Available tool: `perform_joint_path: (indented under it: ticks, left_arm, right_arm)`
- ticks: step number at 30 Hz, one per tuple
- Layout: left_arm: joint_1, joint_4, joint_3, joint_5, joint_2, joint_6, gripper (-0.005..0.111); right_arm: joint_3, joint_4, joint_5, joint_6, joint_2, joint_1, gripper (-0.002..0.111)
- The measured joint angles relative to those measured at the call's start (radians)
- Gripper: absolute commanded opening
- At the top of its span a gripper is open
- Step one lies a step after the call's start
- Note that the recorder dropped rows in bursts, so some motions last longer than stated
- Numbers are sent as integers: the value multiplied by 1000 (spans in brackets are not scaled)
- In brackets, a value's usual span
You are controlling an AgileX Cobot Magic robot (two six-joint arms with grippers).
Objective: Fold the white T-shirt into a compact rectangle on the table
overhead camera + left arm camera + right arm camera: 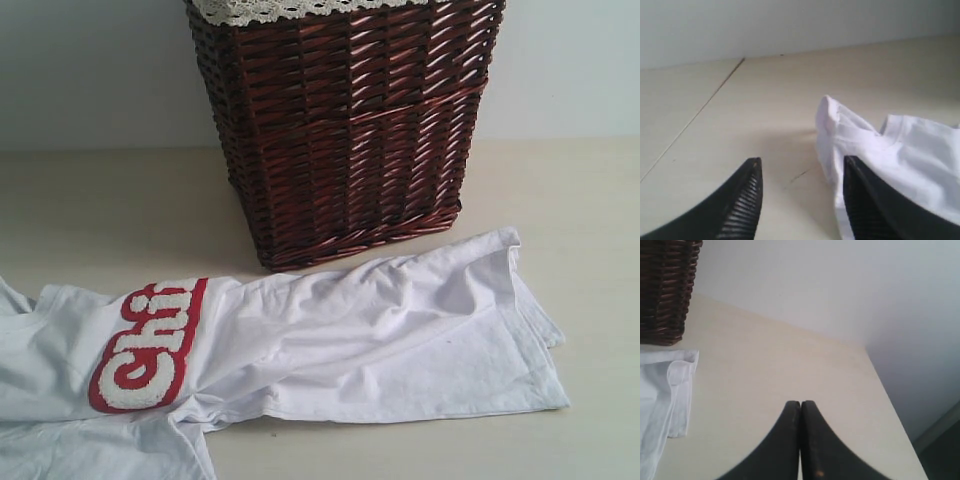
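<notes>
One white T-shirt (380,330), one wicker basket (350,120) and one table (100,210) are counted, plus two grippers: left gripper (802,160) and right gripper (800,403).

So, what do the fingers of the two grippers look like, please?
Both are black, with curved fingers that taper to blunt tips. The left gripper shows fine ribbing on its fingers' inner faces. The right gripper looks smooth, with a tiny orange speck on one finger.

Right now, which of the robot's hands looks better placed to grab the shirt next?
Probably the left hand: it is open, with a bunched edge of the white T-shirt right beside it. The right hand is shut, with the shirt's edge off to one side.
</notes>
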Motion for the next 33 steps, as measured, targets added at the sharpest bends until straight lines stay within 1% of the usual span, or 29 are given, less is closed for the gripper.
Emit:
perform_joint_path:
  ticks: [3,4,7,8,11,12,14,17,19,25,28,31,33]
  left_arm:
    - [-103,-4,0,0,0,0,49]
    - [-154,-7,0,0,0,0,49]
    - [-265,-18,0,-2,0,0,49]
    - [-295,-27,0,-2,0,0,49]
    - [-344,-17,0,0,0,0,49]
    - [-349,-2,0,0,0,0,49]
    - [-351,75,0,-12,0,0,49]
    - [-351,229,0,-30,0,0,49]
    - [-351,270,0,-35,0,0,49]
    - [-351,295,0,-35,0,0,49]
    - [-351,295,0,-35,0,0,49]
    - [-351,295,0,-35,0,0,49]
    - [-351,295,0,-35,0,0,49]
  right_arm:
    - [4,0,-46,-7,0,0,0]
    - [12,0,-57,-15,0,0,0]
    - [57,0,-61,-62,0,0,0]
    - [79,0,-61,-97,0,0,0]
    - [127,50,-54,-226,0,0,0]
    - [130,70,-49,-265,0,0,0]
    - [134,118,-35,-317,0,0,0]
    - [134,148,-31,-350,0,0,0]
    - [134,155,-31,-358,0,0,0]
    - [134,158,-29,-369,0,0,0]
    - [128,191,-38,-369,0,0,0]
    - [126,322,-66,-406,23,0,0]
    - [126,440,-107,-495,79,0,0]
